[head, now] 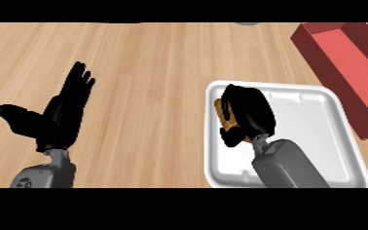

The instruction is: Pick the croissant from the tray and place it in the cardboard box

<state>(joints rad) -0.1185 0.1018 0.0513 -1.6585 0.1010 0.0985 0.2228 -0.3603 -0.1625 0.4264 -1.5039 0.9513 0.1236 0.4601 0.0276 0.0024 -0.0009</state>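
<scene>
Right hand point(248, 113) curled around croissant point(223, 113) over white tray point(323, 126), left hand point(61, 112) open, resting at left

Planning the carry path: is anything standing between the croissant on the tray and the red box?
Nothing visible does. The right hand is curled round the croissant on the white tray; only the tray's rim and bare counter separate it from the red box.

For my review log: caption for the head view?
Right robot hand curls over croissant on white tray; red box beyond.
</scene>
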